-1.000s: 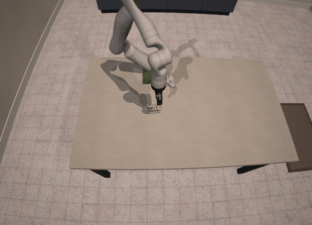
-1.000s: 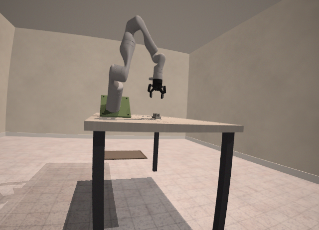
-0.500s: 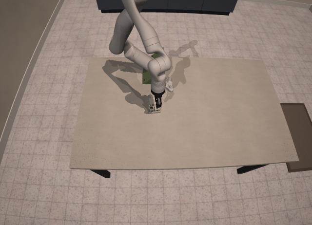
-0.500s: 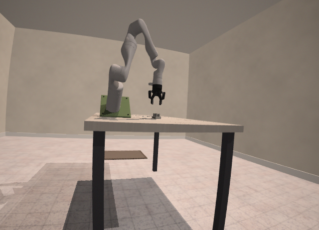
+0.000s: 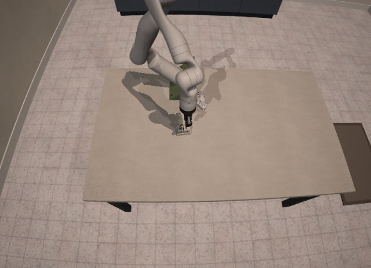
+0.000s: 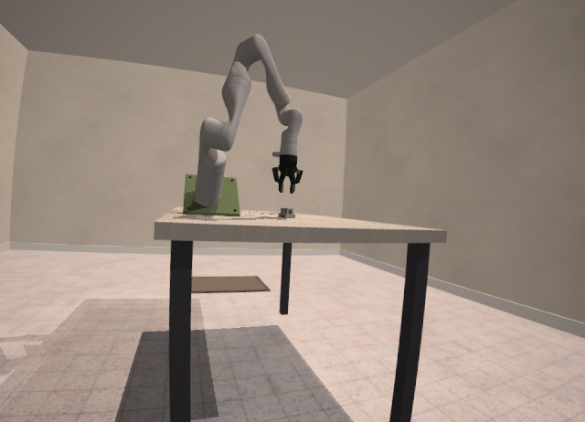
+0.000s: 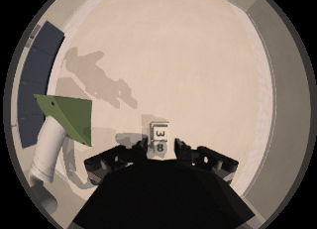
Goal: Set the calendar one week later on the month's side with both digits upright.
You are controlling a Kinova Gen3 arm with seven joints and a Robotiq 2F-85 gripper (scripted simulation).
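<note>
Two pale cubes stand side by side in a small tray (image 5: 183,134) (image 6: 286,216) on the table. In the wrist view the farther cube (image 7: 159,133) has a 3 on top, turned sideways, and the nearer cube (image 7: 159,148) has an 8 on top. The exterior view shows what looks like a 0 on a side face of one cube (image 6: 289,211). The date side and month's name are too small to read. My gripper (image 5: 188,126) (image 6: 286,189) (image 7: 160,144) points down, partly open and empty, clearly above the cubes. It covers part of the right cube in the top view.
The table (image 5: 254,139) (image 6: 340,233) carries the tray left of its middle. The green mounting plate (image 5: 174,91) (image 6: 228,195) (image 7: 79,117) of the arm stands at the rear edge. The arm (image 5: 175,37) (image 6: 236,91) reaches over from there. Shadows fall beside the tray.
</note>
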